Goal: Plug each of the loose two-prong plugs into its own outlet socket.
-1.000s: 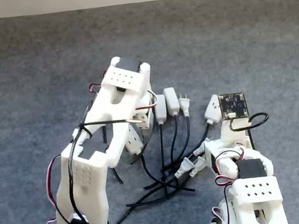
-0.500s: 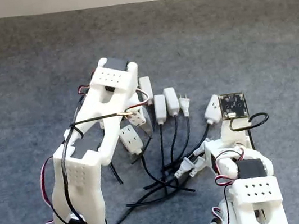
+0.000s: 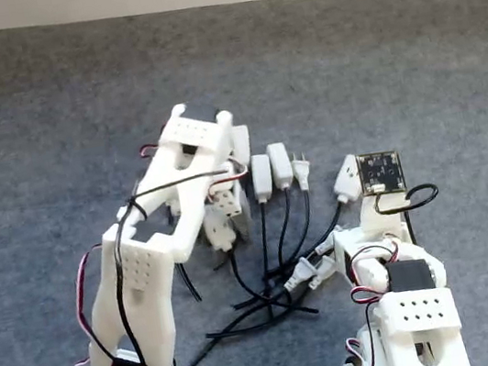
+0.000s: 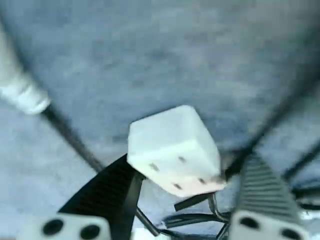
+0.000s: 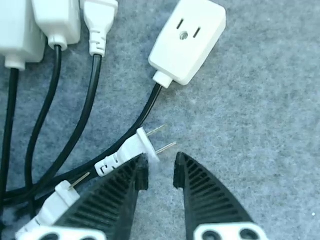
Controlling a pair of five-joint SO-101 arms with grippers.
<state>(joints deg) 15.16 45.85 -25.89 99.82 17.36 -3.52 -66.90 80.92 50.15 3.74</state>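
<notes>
— Where is your left claw (image 4: 187, 165)?
— Low over the grey carpet (image 3: 411, 64), my jaws spread wide on either side of a white socket block (image 4: 172, 150). I grasp nothing with it.
— And the right claw (image 5: 161, 160)?
— Low over the black cords (image 5: 75, 135), my fingers parted by a narrow gap, released and empty. One fingertip is just beside a two-prong plug (image 5: 137, 147), which lies unplugged, prongs bare, near a corded socket (image 5: 189, 40). A second plug (image 5: 52, 202) lies loose close by
</notes>
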